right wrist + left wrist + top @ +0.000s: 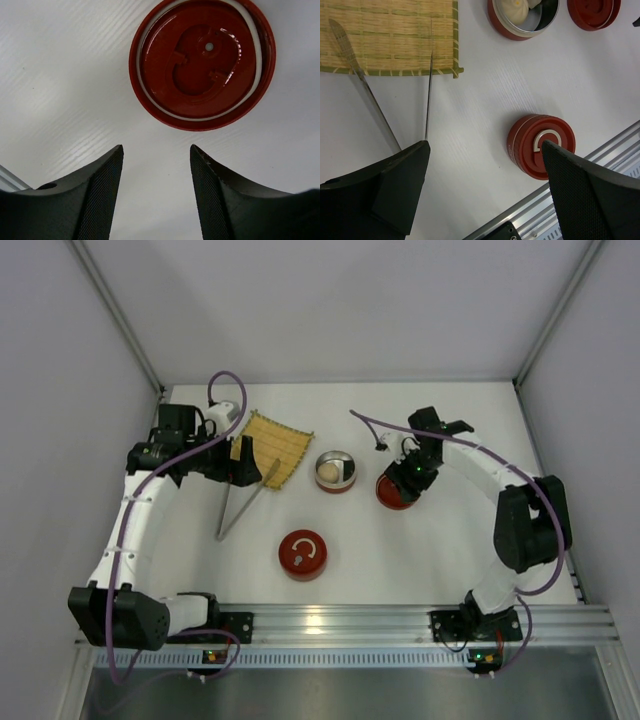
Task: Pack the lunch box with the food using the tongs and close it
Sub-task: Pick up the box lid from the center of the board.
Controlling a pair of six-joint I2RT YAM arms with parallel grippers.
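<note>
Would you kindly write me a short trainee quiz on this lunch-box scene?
1. True or false: the tongs lie with their tips on the yellow mat.
2. What lies beneath the right tool? A) a banana B) an upturned red lid C) a spoon
3. Fill in: the open lunch box holds a white ____.
Key: 1 true; 2 B; 3 bun.

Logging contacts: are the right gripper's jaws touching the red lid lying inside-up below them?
Apart. The right wrist view shows a strip of white table between the right gripper and the red lid.
</note>
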